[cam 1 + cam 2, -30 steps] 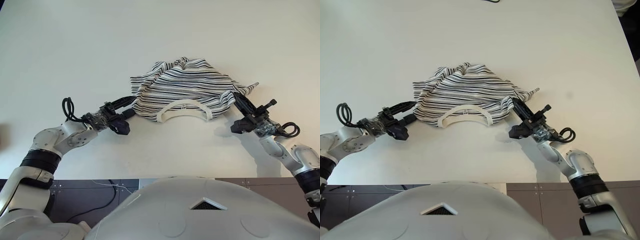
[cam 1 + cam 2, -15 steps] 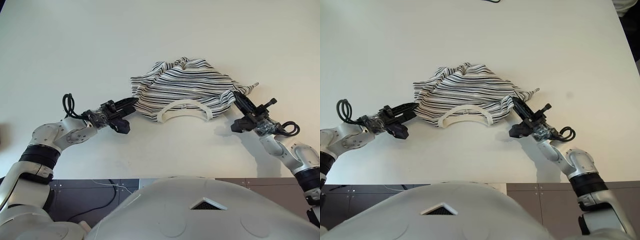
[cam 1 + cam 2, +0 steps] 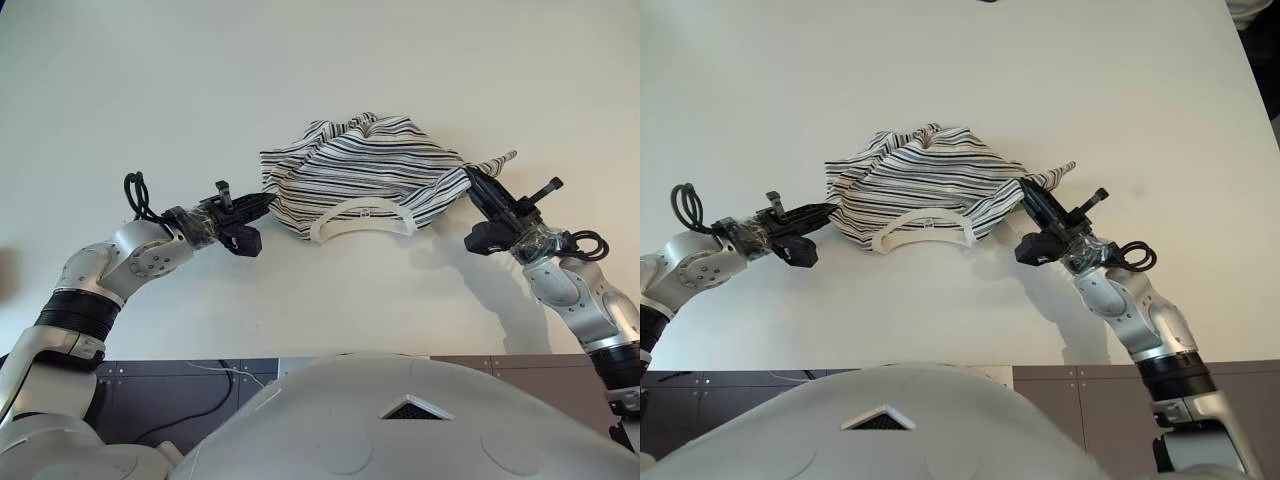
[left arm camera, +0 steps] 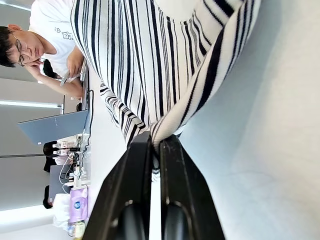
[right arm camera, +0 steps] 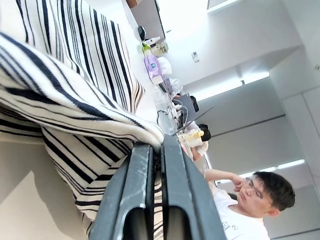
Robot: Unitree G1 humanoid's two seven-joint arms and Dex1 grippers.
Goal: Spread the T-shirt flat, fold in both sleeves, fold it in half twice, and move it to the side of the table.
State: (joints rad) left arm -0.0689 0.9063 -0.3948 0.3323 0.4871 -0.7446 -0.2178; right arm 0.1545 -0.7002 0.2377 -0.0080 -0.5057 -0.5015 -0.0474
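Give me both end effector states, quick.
Left end effector: closed on the T-shirt edge.
Right end effector: closed on the T-shirt edge.

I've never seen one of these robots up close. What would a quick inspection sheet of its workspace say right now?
Surface: white table, plain top.
Job's things: striped T-shirt bunched in a heap, not flat; white collar toward the robot.
Clutter: bottles, wipes and cables at the far end.
Grippers: left gripper and right gripper, jaws shut on opposite edges of the T-shirt.
Cables: black cable loop at the left wrist, another at the right.
Surroundings: office desk with a laptop behind.
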